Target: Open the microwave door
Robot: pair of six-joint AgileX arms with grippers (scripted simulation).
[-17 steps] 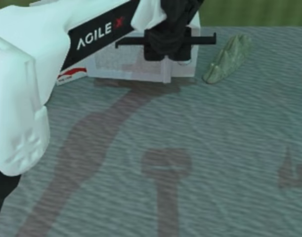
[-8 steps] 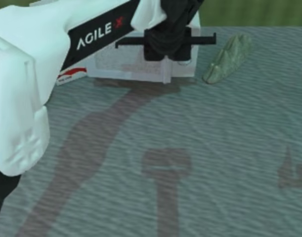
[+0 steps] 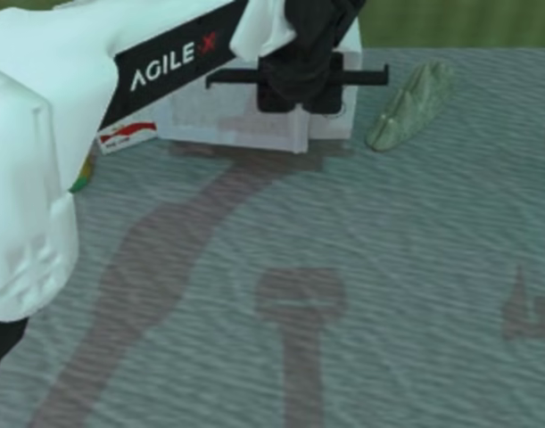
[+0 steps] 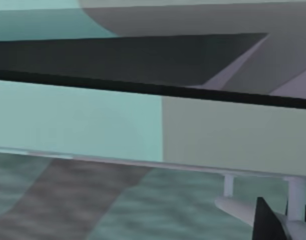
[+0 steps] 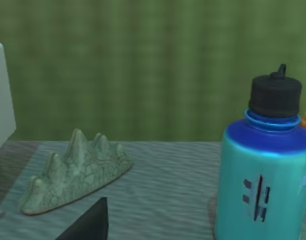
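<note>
Microwave door [image 3: 241, 120]: seen at the far edge of the table [image 3: 388, 285], left of centre in the top view, as the wide front face of the white box; its right edge is swung slightly out from the body.
Left gripper [image 3: 299, 94]: placed directly over the door's right edge, beside the knob panel [image 3: 330, 120]; whether its fingers are spread or pressed together cannot be told.
Left wrist view: filled by the door's top edge and the microwave's top at close range.
Right gripper [image 5: 87, 225]: only a dark tip is shown; finger state cannot be told.
Green ridged ornament [image 3: 410, 105]: laid just right of the microwave.
Blue bottle [image 5: 265, 170]: stood upright, near the right wrist camera.
</note>
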